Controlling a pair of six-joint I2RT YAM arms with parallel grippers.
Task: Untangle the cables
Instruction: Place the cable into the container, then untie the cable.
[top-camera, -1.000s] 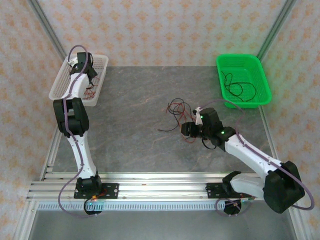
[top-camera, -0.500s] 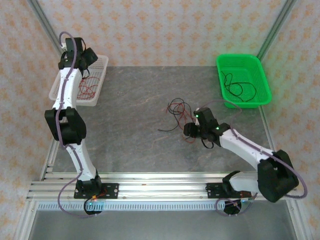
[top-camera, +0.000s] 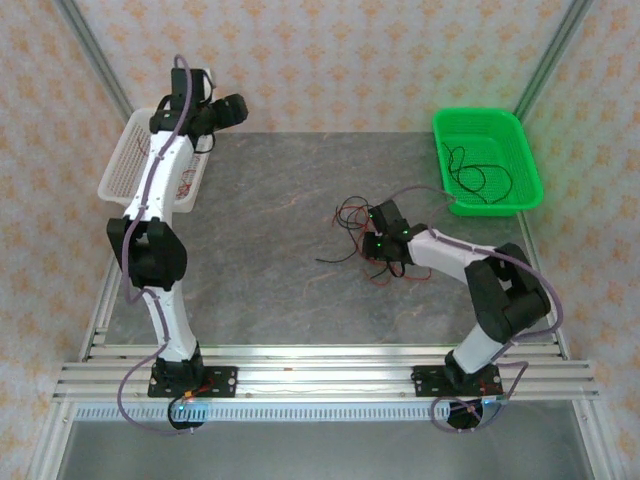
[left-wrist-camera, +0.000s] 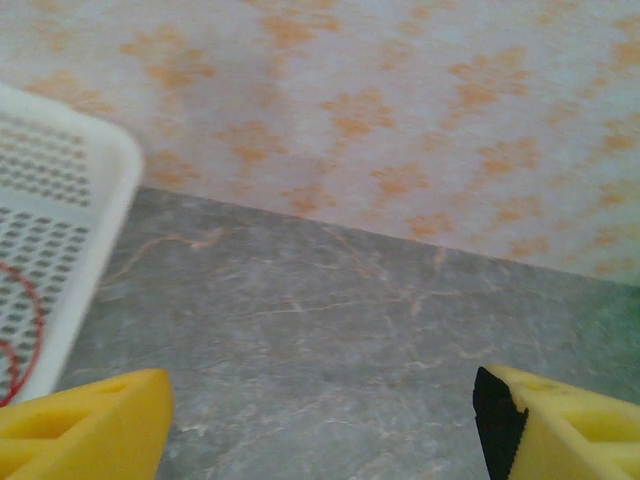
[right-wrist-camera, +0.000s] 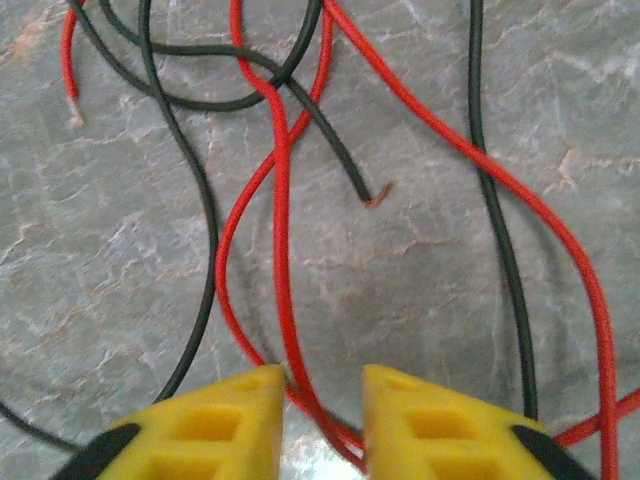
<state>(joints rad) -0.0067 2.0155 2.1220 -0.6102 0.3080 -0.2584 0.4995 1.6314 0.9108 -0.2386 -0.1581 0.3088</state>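
Cables (top-camera: 352, 222), thin red and black ones, lie looped over one another on the table (top-camera: 260, 250) at centre, the sorting under way. At far left, a white basket (top-camera: 115, 175) holds red wire (left-wrist-camera: 25, 310). The left gripper (left-wrist-camera: 322, 410) hangs over the table near the basket's corner, jaws wide apart and empty, facing the patterned wall. At centre, the right gripper (right-wrist-camera: 323, 385) is down at the tangle's near edge, its yellow fingers (right-wrist-camera: 240, 410) drawn to a slim gap with a red strand (right-wrist-camera: 283, 250) running between them. The gap looks wider than the strand, so no pinch has landed. At right, a green basket (top-camera: 525, 170) holds a black cable (top-camera: 470, 178). The step in hand appears to be picking one red strand out of the knot. The next move calls for closing fully on that strand alone, then lifting slowly so it slides clear of the black wire (right-wrist-camera: 205, 230) crossing it. No brand, label or lettering is legible.
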